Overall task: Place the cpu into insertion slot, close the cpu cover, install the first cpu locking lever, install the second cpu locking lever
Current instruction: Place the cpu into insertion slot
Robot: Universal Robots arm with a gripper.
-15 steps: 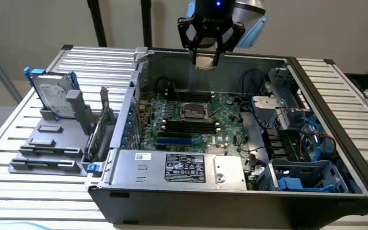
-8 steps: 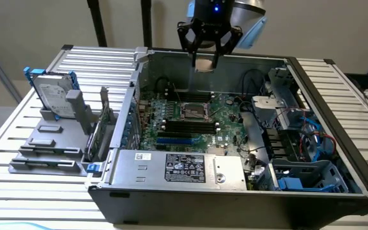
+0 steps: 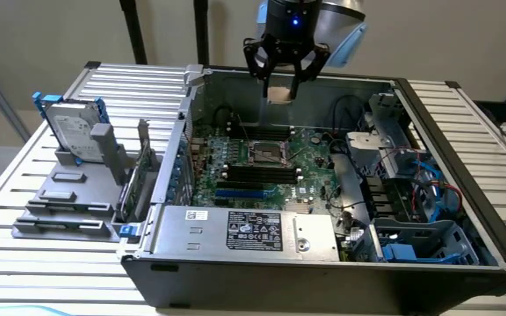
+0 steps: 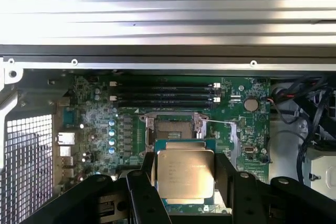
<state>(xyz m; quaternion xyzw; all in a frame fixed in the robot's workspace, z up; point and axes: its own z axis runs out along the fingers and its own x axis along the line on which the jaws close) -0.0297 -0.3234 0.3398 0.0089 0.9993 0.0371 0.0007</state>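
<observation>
My gripper [image 3: 279, 92] hangs above the back of the open computer case, shut on the cpu [image 3: 279, 95], a small tan-silvery square chip held flat between the two black fingers [image 3: 259, 66]. In the wrist view the cpu [image 4: 185, 174] sits between the fingers [image 4: 147, 182] of the gripper [image 4: 185, 184], clear of the board. The insertion slot [image 3: 268, 153], a dark square socket with a grey metal rim, lies on the green motherboard [image 3: 310, 172] well below the chip. The insertion slot [image 4: 172, 128] shows uncovered. A thin wire lever [image 4: 220, 123] sticks out beside it. I cannot tell the cpu cover from the socket's frame.
Long black memory slots [image 3: 253, 176] lie beside the socket. A grey power supply [image 3: 253, 230] fills the case's near side; cables and a drive cage [image 3: 411, 191] crowd the exterior view's right. A hard drive [image 3: 73, 131] stands on the slatted table [image 3: 51, 263] at the left.
</observation>
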